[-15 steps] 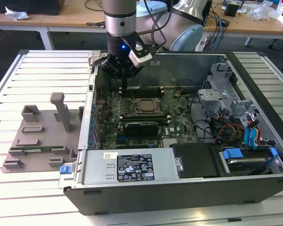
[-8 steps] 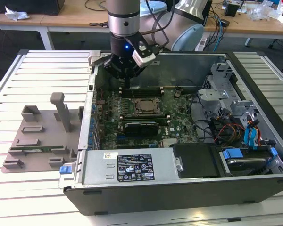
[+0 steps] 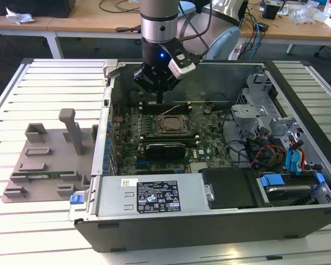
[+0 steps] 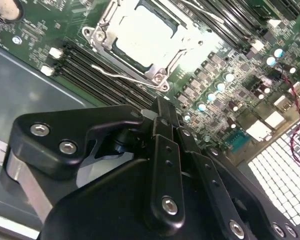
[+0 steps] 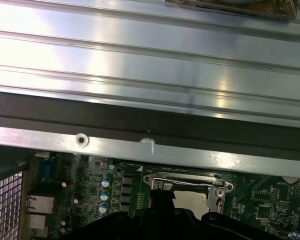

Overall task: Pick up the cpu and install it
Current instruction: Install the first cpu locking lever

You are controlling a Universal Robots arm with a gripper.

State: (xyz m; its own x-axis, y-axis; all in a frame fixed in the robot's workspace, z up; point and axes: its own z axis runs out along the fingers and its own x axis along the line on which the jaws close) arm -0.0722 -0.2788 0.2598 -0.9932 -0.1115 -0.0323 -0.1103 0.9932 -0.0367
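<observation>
Wooden desks littered with cables run along the back, and you've got a ribbed metal table underneath everything. Going from the exterior view's left: a grey plastic holder tray sits on the table, just beside the open computer case. Inside the case you'll see the green motherboard, with the socket frame roughly in the middle of it and its lever open. The cpu looks like it's already sitting in that socket: the second wrist view shows a pale square top inside the metal frame, though it's washed out by glare. Your gripper hangs just above the board, near the socket's far edge, and the fingers look pressed together with nothing between them. Further toward the exterior view's right, drive cages and blue cables fill that end of the case.
</observation>
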